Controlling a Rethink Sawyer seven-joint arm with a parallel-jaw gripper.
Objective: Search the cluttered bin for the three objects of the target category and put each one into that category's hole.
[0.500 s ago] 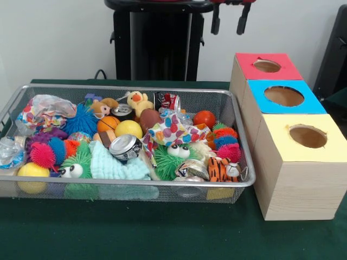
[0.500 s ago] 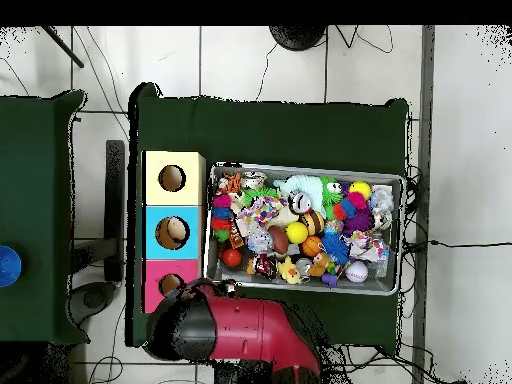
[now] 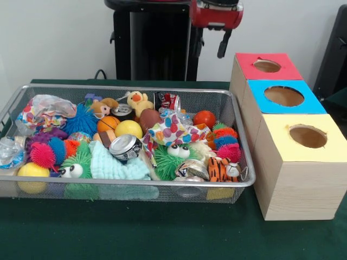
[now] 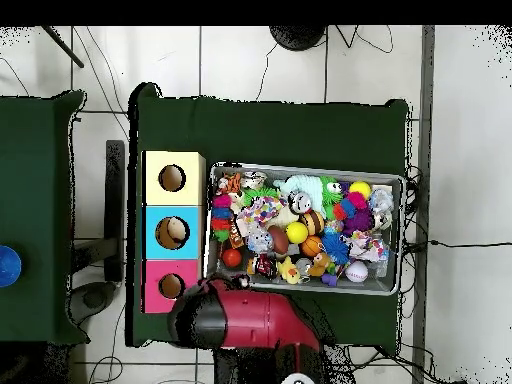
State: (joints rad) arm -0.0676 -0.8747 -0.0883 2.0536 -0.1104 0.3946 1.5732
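The cluttered bin (image 3: 130, 183) is a shallow wire-mesh basket on the green table, heaped with toys and cans; it also shows in the overhead view (image 4: 305, 168). Among them are a silver can (image 3: 126, 146), a red can (image 3: 168, 101), a yellow duck (image 3: 139, 102), a yellow ball (image 3: 128, 129), a red ball (image 3: 204, 118) and a tiger plush (image 3: 223, 169). To its right stand three wooden boxes with round holes in red (image 3: 246, 64), blue (image 3: 312, 105) and yellow (image 3: 282, 149) tops. My gripper (image 3: 210, 46) hangs open and empty, high above the bin's far right corner.
In the overhead view my red arm (image 4: 250, 320) covers the gripper, beside the pink-red box (image 4: 155, 290) and the bin's edge. Something pale lies inside the blue box's hole (image 4: 176, 232). A second green table with a blue object (image 4: 6, 266) stands at the left.
My gripper has moved left in the front view and come lower, so its red head now shows. In the overhead view the arm has shifted right, toward the bin.
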